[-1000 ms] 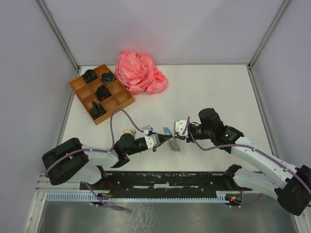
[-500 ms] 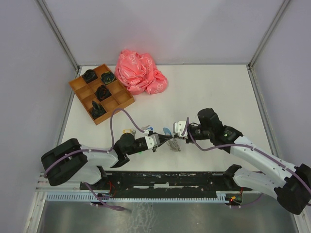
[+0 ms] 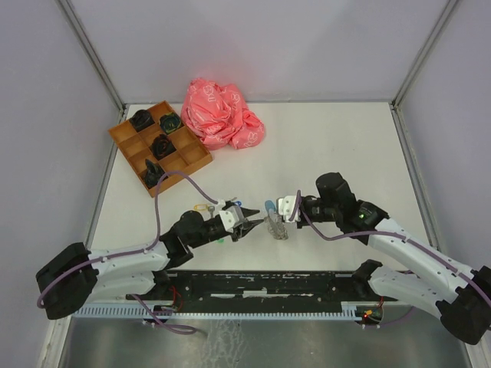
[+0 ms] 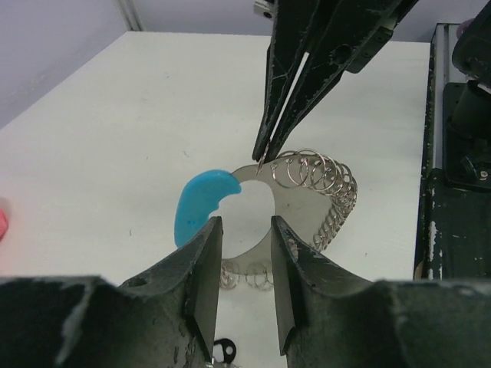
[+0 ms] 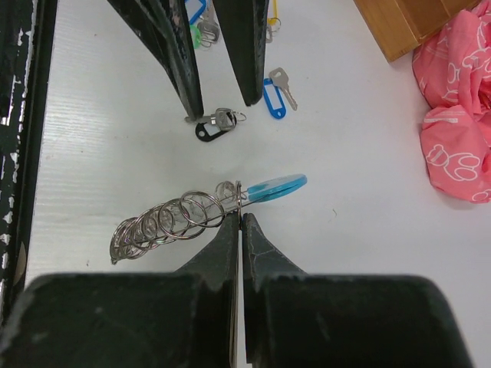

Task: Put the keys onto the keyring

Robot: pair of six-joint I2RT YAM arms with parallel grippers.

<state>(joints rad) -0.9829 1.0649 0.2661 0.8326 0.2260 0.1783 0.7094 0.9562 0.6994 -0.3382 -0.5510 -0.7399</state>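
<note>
Since a moment ago, our left hand (image 3: 250, 221) is sliding back toward 8 o'clock and its fingers are opening partway, holding nothing. Our right hand (image 5: 240, 220) is closing tight. It is pinching the keyring (image 5: 173, 218) right where the blue piece (image 5: 268, 188) is joining the shiny wire loops. The keyring is sitting near the front of the table (image 3: 345, 146), at about 6 o'clock, between our two hands.

We are guessing why: the right hand is keeping the keyring steady, so the left hand is getting free to fetch a key. The keys (image 5: 272, 92) are lying flat on the table at 9 o'clock from the keyring. The one with the black tag (image 5: 204, 131) is lying closest, just beside the left hand. The blue, green and yellow ones are waiting a bit farther off. We are not seeing any key on the keyring yet, so most of the job is still waiting for us.
</note>
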